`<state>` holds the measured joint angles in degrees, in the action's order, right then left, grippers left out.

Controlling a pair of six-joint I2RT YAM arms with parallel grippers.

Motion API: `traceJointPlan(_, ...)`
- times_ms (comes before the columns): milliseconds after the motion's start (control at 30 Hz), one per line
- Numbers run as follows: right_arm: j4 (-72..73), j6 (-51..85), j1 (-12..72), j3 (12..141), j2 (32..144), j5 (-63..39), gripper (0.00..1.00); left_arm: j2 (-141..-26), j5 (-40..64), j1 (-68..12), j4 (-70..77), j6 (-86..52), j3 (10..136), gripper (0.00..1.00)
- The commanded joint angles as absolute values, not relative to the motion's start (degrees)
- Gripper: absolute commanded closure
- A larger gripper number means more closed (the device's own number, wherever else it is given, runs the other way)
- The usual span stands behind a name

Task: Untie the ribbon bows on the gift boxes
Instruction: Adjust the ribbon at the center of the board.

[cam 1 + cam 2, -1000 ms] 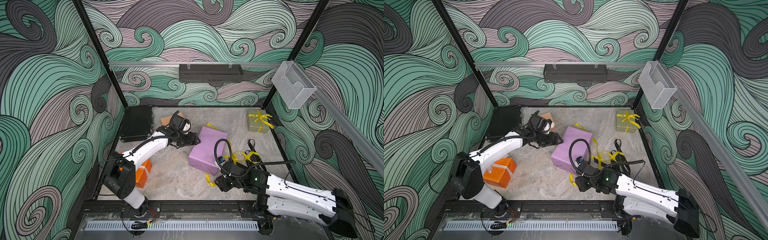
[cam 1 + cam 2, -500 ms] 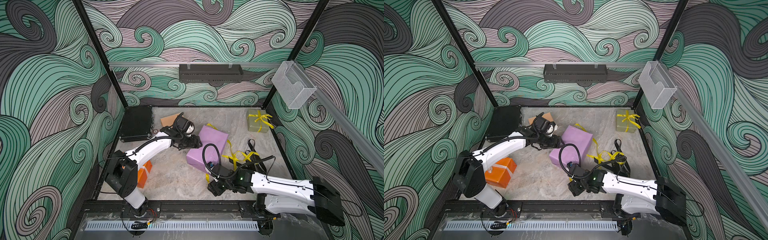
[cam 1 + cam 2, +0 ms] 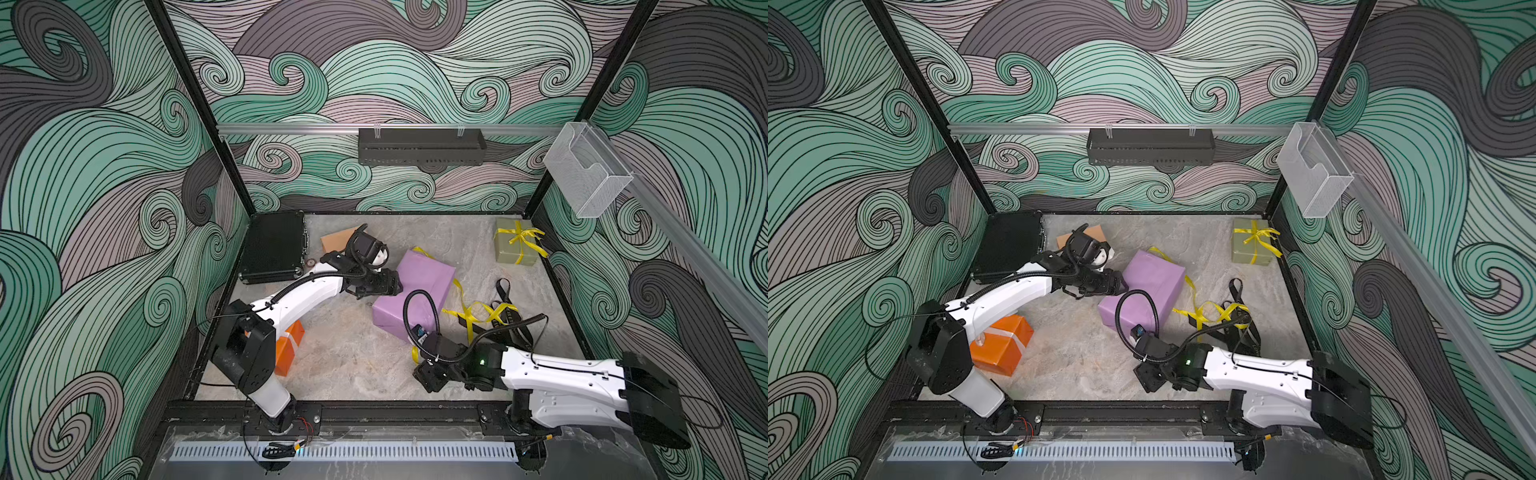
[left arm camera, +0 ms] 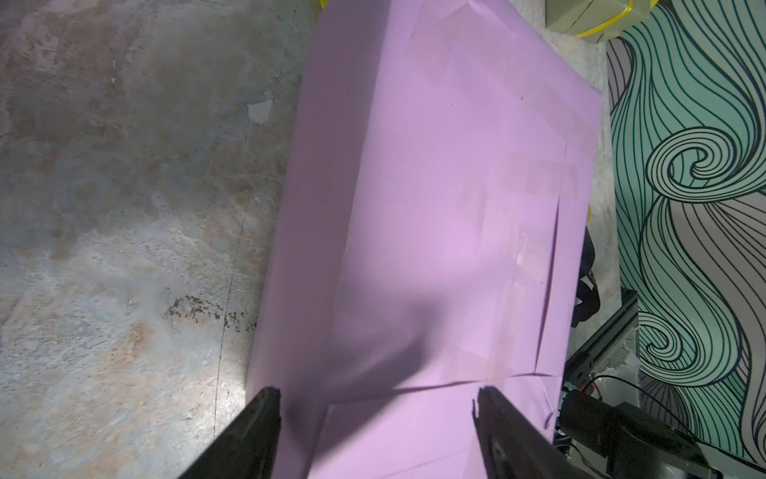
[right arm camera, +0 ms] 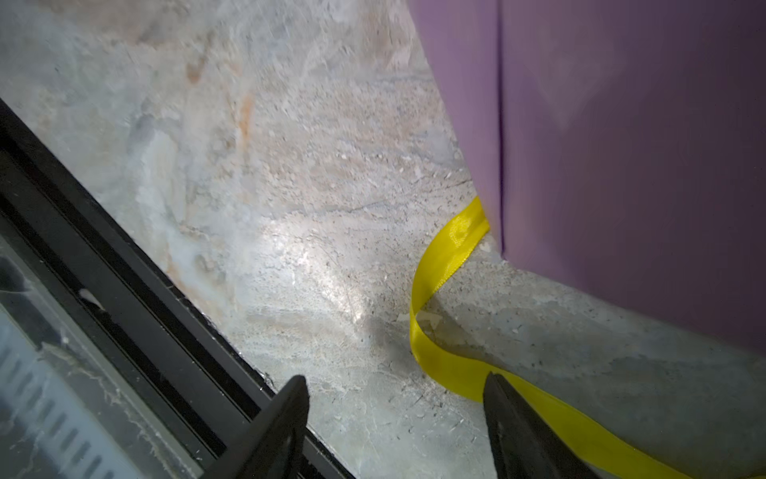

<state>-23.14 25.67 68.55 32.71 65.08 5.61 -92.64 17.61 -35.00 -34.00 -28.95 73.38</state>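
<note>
Over the purple gift box (image 4: 435,207) your left gripper (image 4: 375,392) gapes empty, likely bracing it; your right gripper (image 5: 396,377) gapes empty beside its yellow ribbon (image 5: 447,249).

Inside a robotics laboratory's test cell: a left arm (image 3: 299,297) and a right arm (image 3: 561,374), white with black joints, are mounted on a black base rail (image 3: 395,413) along the front of a stone-patterned table (image 3: 345,361). Panels (image 3: 83,166) printed with teal and grey swirls wall in three sides between black frame posts (image 3: 193,95), and aluminium rails (image 3: 291,129) carry a black perforated tray (image 3: 422,146) and a white wire-mesh bin (image 3: 586,174).
</note>
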Motion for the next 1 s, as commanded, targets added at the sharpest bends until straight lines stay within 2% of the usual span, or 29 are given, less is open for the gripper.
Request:
traceJointPlan(0, -22.1, 24.4, 68.7, 31.2, 65.5, 6.2, 0.31, -93.4, 17.2, -34.7, -35.7, -28.3, 75.7, 0.25)
traceJointPlan(233, -20.7, 24.0, 68.7, 31.1, 70.6, 10.2, 0.31, -93.3, 17.1, -34.6, -35.2, -28.5, 75.4, 0.25)
traceJointPlan(367, -12.6, 24.4, 68.7, 28.2, 70.8, 11.2, 0.33, -93.0, 17.2, -34.6, -35.0, -28.6, 75.4, 0.25)
traceJointPlan(733, -11.7, 25.4, 68.8, 27.7, 73.5, 11.2, 0.46, -92.1, 17.0, -34.5, -34.9, -28.8, 75.3, 0.25)
traceJointPlan(967, -11.0, 26.8, 70.7, 28.4, 78.1, 11.0, 0.59, -91.3, 16.9, -34.4, -34.9, -28.7, 75.1, 0.25)
